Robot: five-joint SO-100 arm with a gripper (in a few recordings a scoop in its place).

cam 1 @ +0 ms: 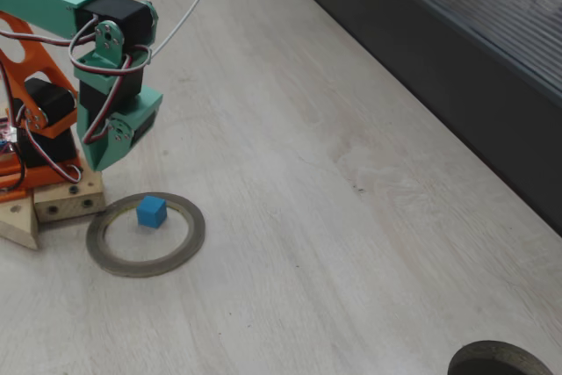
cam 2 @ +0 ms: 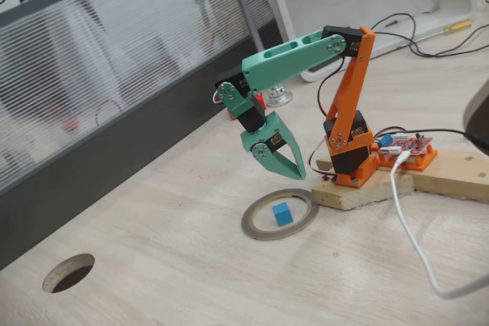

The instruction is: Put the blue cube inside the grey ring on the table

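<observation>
- Cube (cam 1: 151,212) sits on the table (cam 1: 351,217) inside the ring (cam 1: 145,235), toward the ring's far rim in this fixed view; same in the other fixed view: cube (cam 2: 283,214) inside ring (cam 2: 280,214), not touching the rim as far as I can tell.
- Ring lies flat just beside the wood base block (cam 2: 382,185), near the arm's foot.
- Gripper (cam 2: 289,172) hangs above the ring, tips pointing down, clear of the cube and holding nothing.
- Fingers look brought together at the tips, little or no gap visible; from the other fixed view the gripper (cam 1: 98,161) reads the same way, though the angle hides the tip gap.
- Key relation: cube lies below the fingertips and slightly off to one side, toward the ring's middle. In one fixed view it is down and right of the tips; in the other, down and left.
- Cube has no long axis, so approach direction matters little.
- Judgement: placement looks done, cube is within the ring and free of the fingers. Any coming move is probably a retreat upward and back; risk is low, only a downward dip could nudge cube or ring.
- Dark panel (cam 1: 457,50) runs along the table's far edge, well apart.
</observation>
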